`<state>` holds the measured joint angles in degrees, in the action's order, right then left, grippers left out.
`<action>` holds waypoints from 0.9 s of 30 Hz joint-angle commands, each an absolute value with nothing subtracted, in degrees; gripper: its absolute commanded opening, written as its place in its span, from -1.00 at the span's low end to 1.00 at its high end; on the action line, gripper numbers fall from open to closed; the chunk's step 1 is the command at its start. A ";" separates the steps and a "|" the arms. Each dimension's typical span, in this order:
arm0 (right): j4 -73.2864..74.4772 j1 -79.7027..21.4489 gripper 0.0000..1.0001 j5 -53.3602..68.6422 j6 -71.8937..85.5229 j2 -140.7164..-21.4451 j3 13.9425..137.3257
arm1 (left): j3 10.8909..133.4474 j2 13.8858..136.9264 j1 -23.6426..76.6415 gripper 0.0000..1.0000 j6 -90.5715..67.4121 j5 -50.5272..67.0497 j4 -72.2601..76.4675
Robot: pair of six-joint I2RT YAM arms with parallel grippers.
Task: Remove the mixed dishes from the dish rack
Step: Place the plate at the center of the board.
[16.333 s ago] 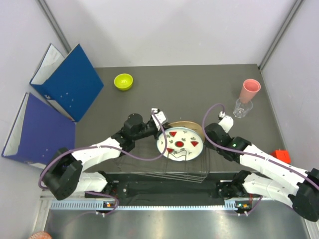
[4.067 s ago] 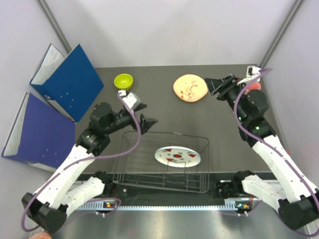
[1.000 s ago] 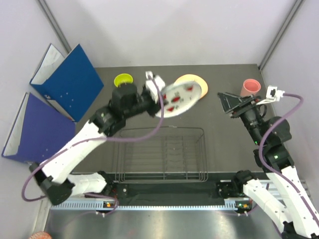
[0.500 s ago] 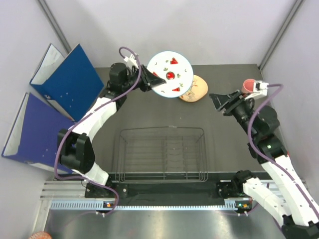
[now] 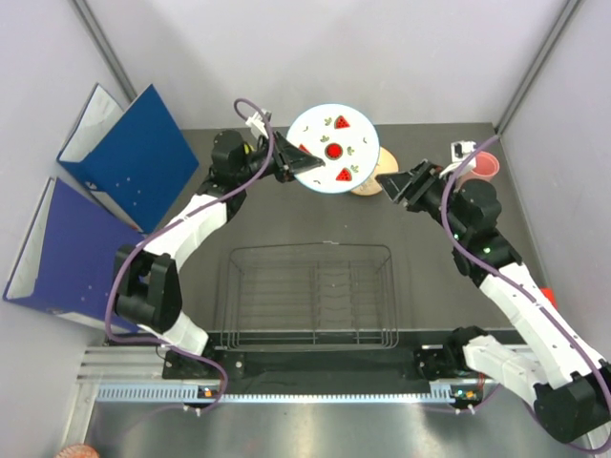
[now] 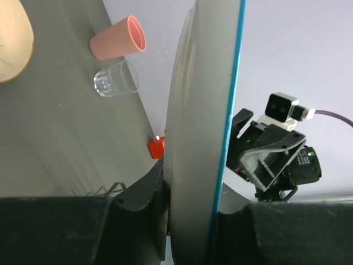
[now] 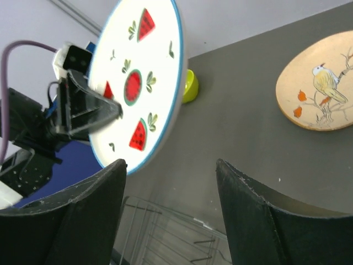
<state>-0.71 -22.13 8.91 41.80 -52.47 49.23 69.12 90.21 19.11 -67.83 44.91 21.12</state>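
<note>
My left gripper (image 5: 293, 161) is shut on the rim of the white plate with red watermelon marks (image 5: 333, 150) and holds it tilted in the air above the back of the table. In the left wrist view that white plate (image 6: 201, 127) stands edge-on between the jaws. My right gripper (image 5: 397, 184) is open just right of the plate with nothing between its fingers. The tan plate (image 7: 319, 83) lies flat at the back, partly under the held plate. The pink cup (image 6: 118, 44) and the glass tumbler (image 6: 116, 80) stand at the back right. The green bowl (image 7: 191, 87) sits at the back left. The black wire dish rack (image 5: 310, 296) holds no dishes.
Two blue binders (image 5: 134, 157) (image 5: 72, 248) stand along the left edge of the table. A small orange-red block (image 6: 156, 147) lies at the right edge. White walls close in the back and both sides.
My left arm has lifted the white plate up and toward the back. My right gripper has moved up and toward the back and opened wider.
</note>
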 commanded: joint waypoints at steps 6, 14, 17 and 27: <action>-9.13 -22.68 0.34 11.07 43.59 -56.86 54.58 | 68.12 85.43 20.47 -1.00 -68.47 46.06 30.94; -10.89 -22.94 0.34 14.59 43.24 -68.99 60.90 | 66.71 83.32 22.94 -1.00 -66.18 44.74 29.09; -11.95 -23.38 0.33 15.29 43.59 -71.45 62.40 | 66.27 82.88 23.81 -1.00 -65.83 44.83 28.92; -12.31 -24.87 -0.83 15.03 43.51 -71.63 61.88 | 67.32 82.35 24.17 -1.00 -62.14 43.42 24.70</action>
<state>-10.85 -22.98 15.25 47.75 -72.55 60.45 65.06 86.26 22.37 -66.02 43.11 20.23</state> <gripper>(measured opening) 0.175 0.259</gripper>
